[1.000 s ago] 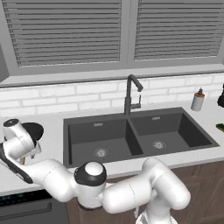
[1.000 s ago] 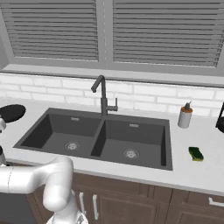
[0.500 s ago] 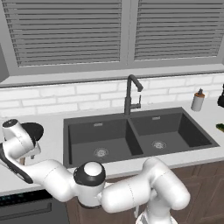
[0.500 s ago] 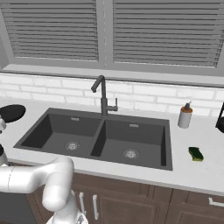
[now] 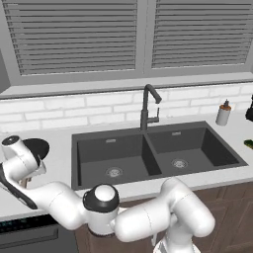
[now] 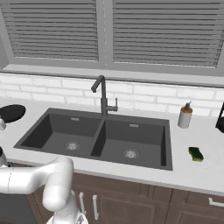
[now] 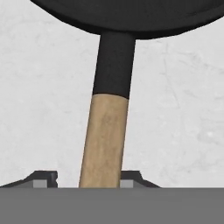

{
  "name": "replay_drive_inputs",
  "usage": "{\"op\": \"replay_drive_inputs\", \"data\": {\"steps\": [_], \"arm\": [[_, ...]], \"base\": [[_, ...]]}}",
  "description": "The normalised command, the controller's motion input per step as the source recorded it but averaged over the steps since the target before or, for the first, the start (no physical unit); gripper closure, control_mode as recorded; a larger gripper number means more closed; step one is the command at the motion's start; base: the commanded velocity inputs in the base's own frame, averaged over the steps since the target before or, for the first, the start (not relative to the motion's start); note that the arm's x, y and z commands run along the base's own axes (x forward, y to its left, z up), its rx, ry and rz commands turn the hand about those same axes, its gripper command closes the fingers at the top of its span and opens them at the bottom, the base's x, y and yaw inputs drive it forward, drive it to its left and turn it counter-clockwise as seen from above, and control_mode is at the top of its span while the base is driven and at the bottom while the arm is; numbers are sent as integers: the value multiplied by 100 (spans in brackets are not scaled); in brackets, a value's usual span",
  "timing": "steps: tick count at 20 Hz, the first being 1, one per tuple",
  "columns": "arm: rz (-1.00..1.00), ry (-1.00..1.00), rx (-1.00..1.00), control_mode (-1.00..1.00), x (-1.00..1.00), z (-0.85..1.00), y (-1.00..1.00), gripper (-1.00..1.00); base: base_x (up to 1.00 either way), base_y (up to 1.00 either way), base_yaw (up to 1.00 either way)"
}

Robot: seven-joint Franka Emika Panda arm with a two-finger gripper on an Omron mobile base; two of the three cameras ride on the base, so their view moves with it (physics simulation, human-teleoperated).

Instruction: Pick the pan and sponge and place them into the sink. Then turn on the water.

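One white counter (image 6: pixel 205 168) | grey blinds (image 6: pixel 166 30) | white brick backsplash (image 6: pixel 144 94)

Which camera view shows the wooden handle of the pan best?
The hand view: the pan's handle runs up its middle to the black bowl. The left base view shows part of the pan behind the arm; the right base view, its edge.

From my right side I see the sink (image 6: pixel 57 114), both basins bare, with the faucet (image 6: pixel 103 97) behind its divider. The pan (image 6: pixel 12 112) sits far left; the soap bottle (image 6: pixel 185 116) and sponge (image 6: pixel 195 154) sit right.
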Motion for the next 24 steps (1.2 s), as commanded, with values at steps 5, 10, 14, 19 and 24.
{"op": "replay_drive_inputs", "data": {"steps": [5,10,14,19,24], "arm": [[-1,-12,1,-100,0,-34,-28,100],[-12,-18,7,-100,-2,4,-60,100],[-17,-27,12,-100,-39,33,-90,100],[-18,-36,9,-100,-51,62,-66,100],[-20,-29,2,-100,-46,73,-44,100]], "base": [[0,0,0],[0,0,0],[0,0,0],[0,0,0],[0,0,0]]}}
